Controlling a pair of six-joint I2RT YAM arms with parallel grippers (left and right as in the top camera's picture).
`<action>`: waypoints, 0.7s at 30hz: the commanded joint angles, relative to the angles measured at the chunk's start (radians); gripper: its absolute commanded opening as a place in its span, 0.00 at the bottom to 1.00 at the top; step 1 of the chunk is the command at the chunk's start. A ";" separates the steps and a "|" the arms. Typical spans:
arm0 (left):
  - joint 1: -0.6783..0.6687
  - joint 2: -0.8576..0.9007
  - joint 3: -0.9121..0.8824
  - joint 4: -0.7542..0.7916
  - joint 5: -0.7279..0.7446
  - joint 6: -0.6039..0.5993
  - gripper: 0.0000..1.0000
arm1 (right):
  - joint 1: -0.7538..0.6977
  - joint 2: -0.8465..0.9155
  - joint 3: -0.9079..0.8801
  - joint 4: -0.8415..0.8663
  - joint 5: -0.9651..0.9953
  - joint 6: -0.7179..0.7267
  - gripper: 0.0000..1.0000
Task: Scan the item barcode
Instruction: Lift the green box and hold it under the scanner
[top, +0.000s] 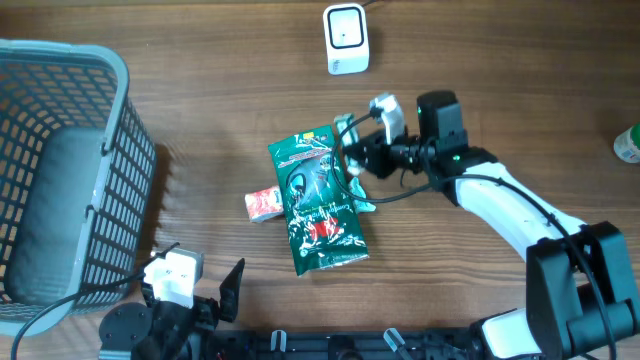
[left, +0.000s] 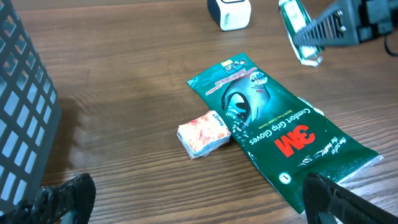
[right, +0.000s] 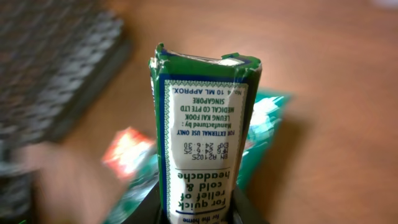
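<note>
Right arm (top: 500, 205): glossy white shell over the long link, black joint housings at either end, boxy black base segments. A small green box (top: 457, 157) is held in the claw. A thin black cable (top: 400, 195) runs by the forearm (loose loop, not clipped). Right wrist camera (top: 385, 108) is white; right claw (top: 352, 160) is black.

Left arm (top: 125, 330): black, with a round joint cap. Left wrist camera (top: 172, 277) is white. Left claw (top: 195, 285) has matte black fingers (left: 348, 198), possibly rubber-padded; the view is sharp.
</note>
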 joint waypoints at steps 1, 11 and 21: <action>0.000 -0.005 0.000 0.002 0.012 -0.009 1.00 | 0.025 0.010 0.121 0.010 0.444 -0.179 0.09; 0.000 -0.005 0.000 0.002 0.012 -0.009 1.00 | 0.058 0.290 0.368 0.228 0.983 -0.621 0.11; 0.000 -0.005 0.000 0.002 0.012 -0.009 1.00 | 0.129 0.616 0.591 0.474 1.269 -0.924 0.11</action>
